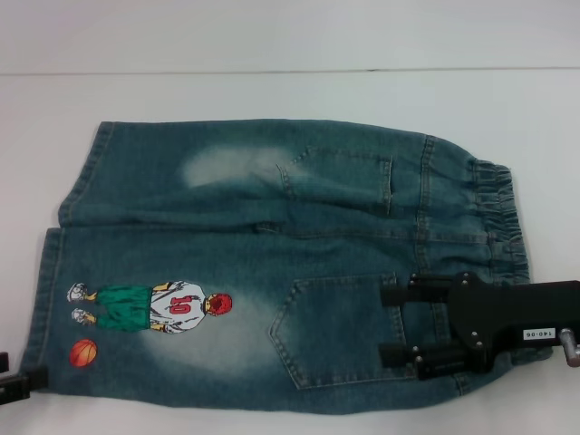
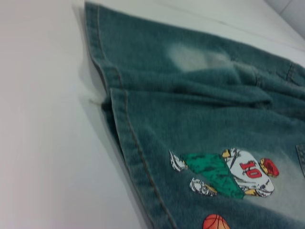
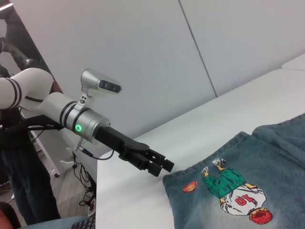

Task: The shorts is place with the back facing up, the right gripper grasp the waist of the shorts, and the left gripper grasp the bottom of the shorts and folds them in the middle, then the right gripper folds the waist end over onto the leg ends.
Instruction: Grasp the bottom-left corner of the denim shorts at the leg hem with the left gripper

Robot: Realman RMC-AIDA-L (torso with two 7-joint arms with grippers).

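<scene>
Head view showed the denim shorts [image 1: 272, 263] spread flat on the white table [image 1: 272, 91], back pockets up, waist to the right and leg hems to the left. No fold was made yet, so both folds remained. The right gripper [image 1: 391, 323] hovered over the near waist corner beside the back pocket [image 1: 335, 331], fingers spread wide and holding nothing. The left gripper [image 3: 161, 165] sat at the near-left leg hem, close to the basketball print [image 1: 82, 352]; its fingers were open and had not closed on cloth.
</scene>
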